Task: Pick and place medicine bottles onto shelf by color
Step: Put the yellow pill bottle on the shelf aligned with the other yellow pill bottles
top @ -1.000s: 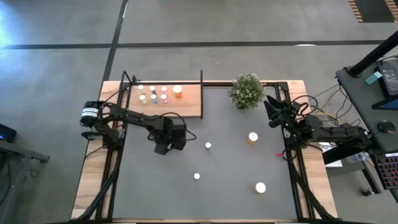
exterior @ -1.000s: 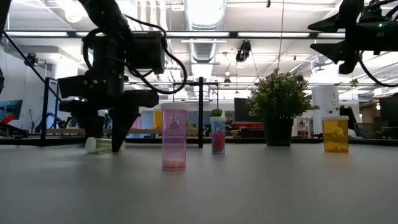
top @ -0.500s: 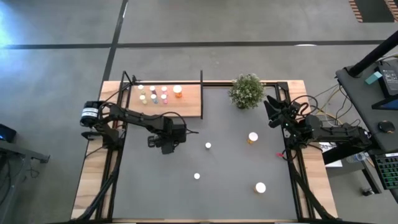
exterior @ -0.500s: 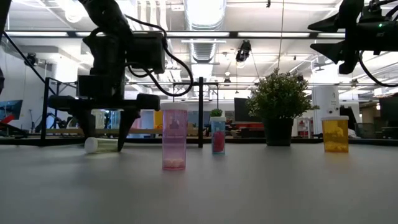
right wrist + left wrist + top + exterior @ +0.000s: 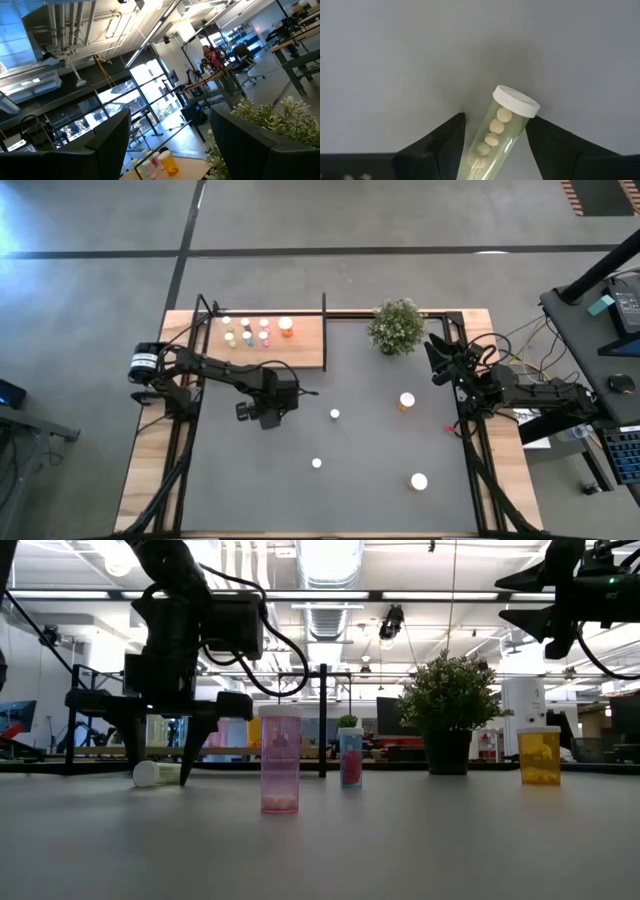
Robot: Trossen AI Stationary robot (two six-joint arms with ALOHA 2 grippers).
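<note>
Between your left gripper's [image 5: 492,145] parted fingers lies the yellow-green pill bottle [image 5: 501,131], touched but not yet gripped; centre, then close gently.

two dark jointed arms [image 5: 215,369] trailing black cables.

dark grey surface [image 5: 360,490] and light-wood shelf [image 5: 305,345] at its far left corner.
on the surface: four upright white-capped bottles [image 5: 334,414], one yellow-green bottle [image 5: 502,127] lying on its side, a potted plant [image 5: 397,326]. on the shelf: seven bottles [image 5: 246,331] in rows.
</note>
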